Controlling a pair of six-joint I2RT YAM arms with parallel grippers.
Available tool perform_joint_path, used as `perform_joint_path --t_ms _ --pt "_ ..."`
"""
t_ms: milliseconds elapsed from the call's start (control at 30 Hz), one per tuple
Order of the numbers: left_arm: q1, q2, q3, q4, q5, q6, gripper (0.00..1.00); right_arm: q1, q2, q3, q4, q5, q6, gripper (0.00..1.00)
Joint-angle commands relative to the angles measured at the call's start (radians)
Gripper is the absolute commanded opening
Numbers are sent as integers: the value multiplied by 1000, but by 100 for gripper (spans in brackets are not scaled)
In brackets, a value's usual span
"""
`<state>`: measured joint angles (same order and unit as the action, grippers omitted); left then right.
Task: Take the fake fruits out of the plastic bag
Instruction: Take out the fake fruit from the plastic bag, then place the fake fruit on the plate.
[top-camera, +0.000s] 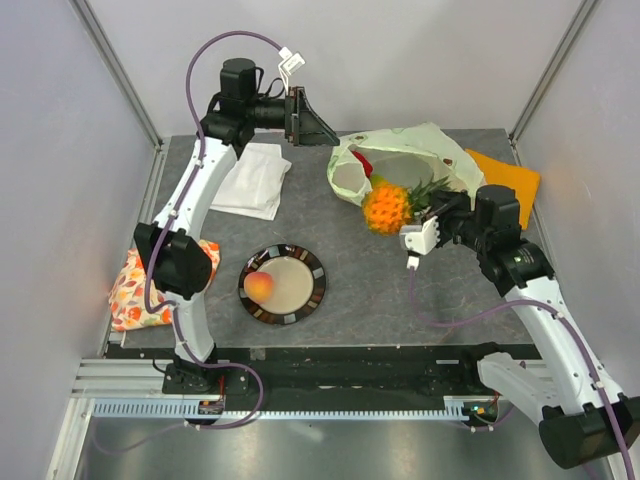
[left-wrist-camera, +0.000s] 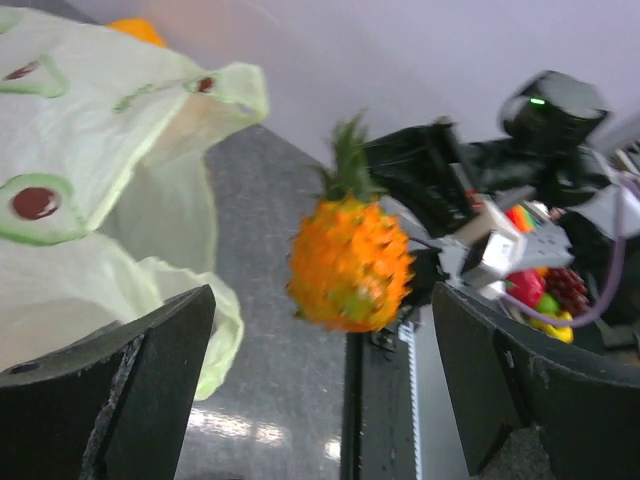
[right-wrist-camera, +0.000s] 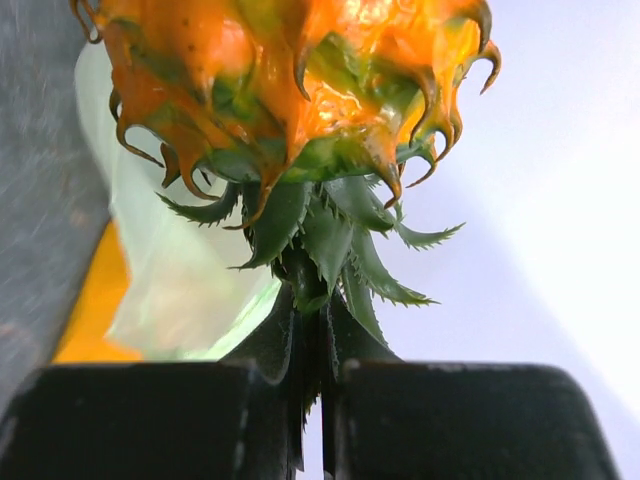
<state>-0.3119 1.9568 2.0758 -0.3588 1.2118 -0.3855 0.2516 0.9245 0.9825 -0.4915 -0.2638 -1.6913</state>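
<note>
Pinching the leafy green crown of a spiky orange plastic pineapple (right-wrist-camera: 300, 80) between the two black fingers of the right gripper (right-wrist-camera: 318, 385), pressed nearly together with only the leaves between them. Holding the fruit body-outward from the wrist, clear of the grey tabletop (top-camera: 390, 290). Hanging just outside the mouth of the thin, crinkly, pale-green plastic bag (top-camera: 420, 150), and apart from the film as far as can be told.

Across the table, spread wide on the left gripper (left-wrist-camera: 320, 400) and gripping nothing. Raised near the far edge, facing the fruit and the bag's opening.

Judged as partway through the task, in the carry-out of a second fruit. One orange-pink plastic peach (top-camera: 260, 287) already lying on the round dark-rimmed plate (top-camera: 315, 290). A glossy red piece (top-camera: 362, 160) showing inside the bag's mouth. Impossible to tell what else lies deeper in.

Next, most likely: bring the fruit and the open left gripper together. Close the left fingers on the fruit, then open the right and let go. Worth going gently, since a grip on thin leaves alone may let the heavy body swing or slip.

No brand, label or legible lettering anywhere. Only green-ringed prints (left-wrist-camera: 35, 200) with dark red centres on the bag.
</note>
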Motion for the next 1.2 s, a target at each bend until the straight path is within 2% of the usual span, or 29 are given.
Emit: perform_joint_path --t_ms 0,100,200,267,300,333,367,567,700,1167 --pt "-16 -16 40 27 183 -61 97 8 14 -41 221 -337 -247 0" --pt "-13 -4 50 6 248 -62 99 23 40 -56 303 -396 -271 0" --pt "-13 -1 47 -98 270 -6 99 37 71 -27 306 -429 -298 0" --pt "-27 -4 64 -303 198 162 99 57 86 -5 309 -439 -314 0" --pt "-38 4 87 -386 95 240 99 64 100 1 307 -439 -317 0" --pt "-68 11 142 -514 50 366 99 70 108 7 306 -437 -323 0" --pt "-82 25 170 -546 8 382 99 81 112 15 306 -442 -327 0" --pt "-148 57 257 -613 -127 459 99 124 152 44 245 -443 -398 0" --pt "-207 77 296 -719 -250 553 91 146 175 51 240 -431 -422 0" --pt "-257 122 319 -700 -356 533 74 212 209 67 157 -439 -542 0"
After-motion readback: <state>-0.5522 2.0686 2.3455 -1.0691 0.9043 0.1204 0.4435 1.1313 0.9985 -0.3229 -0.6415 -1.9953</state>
